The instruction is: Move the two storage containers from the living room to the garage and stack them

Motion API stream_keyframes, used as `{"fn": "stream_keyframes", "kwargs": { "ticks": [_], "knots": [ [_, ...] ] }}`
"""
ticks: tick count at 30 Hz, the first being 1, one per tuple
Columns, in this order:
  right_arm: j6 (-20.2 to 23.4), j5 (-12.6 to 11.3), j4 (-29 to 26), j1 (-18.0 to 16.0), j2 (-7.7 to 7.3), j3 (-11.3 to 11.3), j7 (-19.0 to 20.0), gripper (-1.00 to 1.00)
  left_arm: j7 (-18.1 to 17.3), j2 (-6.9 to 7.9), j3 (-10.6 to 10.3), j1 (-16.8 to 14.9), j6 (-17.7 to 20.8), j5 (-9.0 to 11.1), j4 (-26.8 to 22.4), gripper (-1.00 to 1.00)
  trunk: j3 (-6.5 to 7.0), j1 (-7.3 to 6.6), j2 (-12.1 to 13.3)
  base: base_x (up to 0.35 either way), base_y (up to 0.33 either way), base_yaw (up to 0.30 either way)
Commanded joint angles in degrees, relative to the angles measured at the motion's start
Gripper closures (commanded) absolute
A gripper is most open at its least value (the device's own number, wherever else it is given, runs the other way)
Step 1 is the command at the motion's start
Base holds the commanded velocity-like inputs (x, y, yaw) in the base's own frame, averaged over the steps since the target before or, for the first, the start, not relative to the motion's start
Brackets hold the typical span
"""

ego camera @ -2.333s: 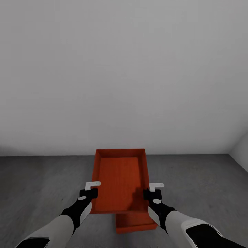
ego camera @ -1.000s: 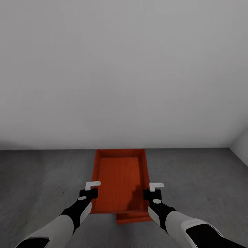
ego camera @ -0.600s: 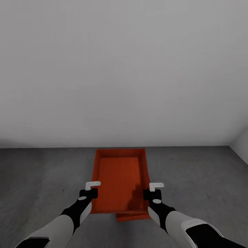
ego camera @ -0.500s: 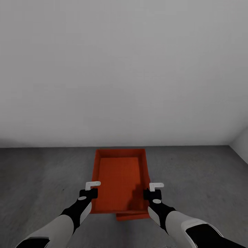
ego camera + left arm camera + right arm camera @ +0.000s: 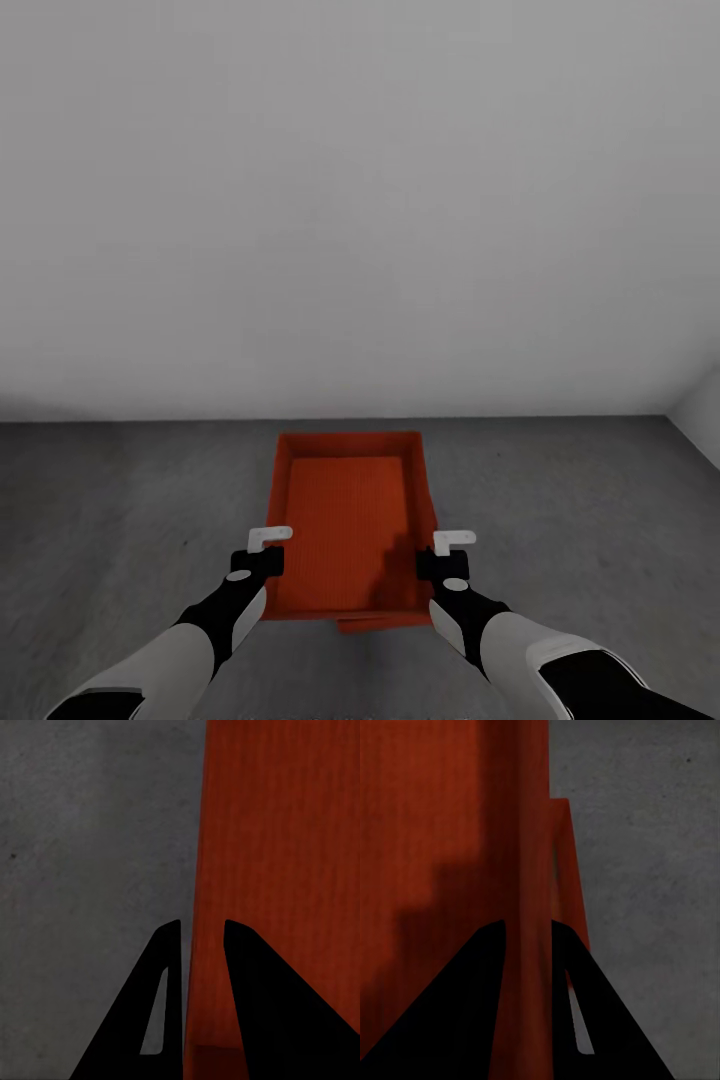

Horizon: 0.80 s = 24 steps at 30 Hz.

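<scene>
A pale grey wall (image 5: 360,200) rises over the dark concrete floor (image 5: 120,520) of the garage. The upper bin (image 5: 348,525) is held over the lower bin (image 5: 372,625), which sits on the floor and peeks out under the upper's near edge. The carry looks done; lowering, squaring up and release are left. The left gripper (image 5: 262,551) pinches the upper bin's left wall, a finger (image 5: 161,1020) on each side. The right gripper (image 5: 447,554) pinches the right wall the same way.

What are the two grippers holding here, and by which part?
One orange-red open-top plastic bin: the left gripper and the right gripper each have jaws straddling a long side wall, above the second bin.
</scene>
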Motion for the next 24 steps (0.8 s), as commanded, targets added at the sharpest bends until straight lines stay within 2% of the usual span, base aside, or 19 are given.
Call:
{"fn": "stream_keyframes", "kwargs": {
  "ticks": [1,11,24],
  "knots": [
    [-0.2,-1.08,0.21,-0.03,-0.61,-2.83,0.0,1.0,0.39,1.84,1.67,-0.08,-0.31,-0.7,-0.21,1.0,-0.17,0.01,-0.08,0.0,0.0,0.0],
    [-0.19,-1.08,0.21,-0.03,-0.67,-2.83,0.0,1.0,0.39,1.84,1.67,-0.08,-0.4,-0.7,-0.18,1.0,-1.02,0.01,-0.08,0.0,0.0,0.0],
    [-0.18,-1.08,0.21,-0.03,-0.7,-2.83,-0.08,1.0,0.39,1.84,1.65,-0.08,-0.4,-0.65,-0.17,1.0,-1.12,0.01,-0.08,0.0,0.0,0.0]
  ]
}}
